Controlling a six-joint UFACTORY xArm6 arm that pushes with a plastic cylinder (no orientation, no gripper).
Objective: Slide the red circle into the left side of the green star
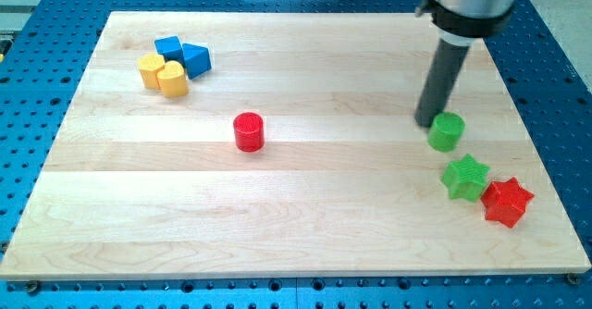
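While my tip (425,122), no jaws, touches the green cylinder (446,131), the red circle (249,131) lies well left.

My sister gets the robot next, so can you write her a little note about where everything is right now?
My tip sits at the green circle's upper left edge, far right of the red circle.
The red circle stands alone mid-board; the green star is at the lower right, beside the red star.
Done: nothing yet.
Left: get behind the red circle's left side and push it right into the green star's left side.
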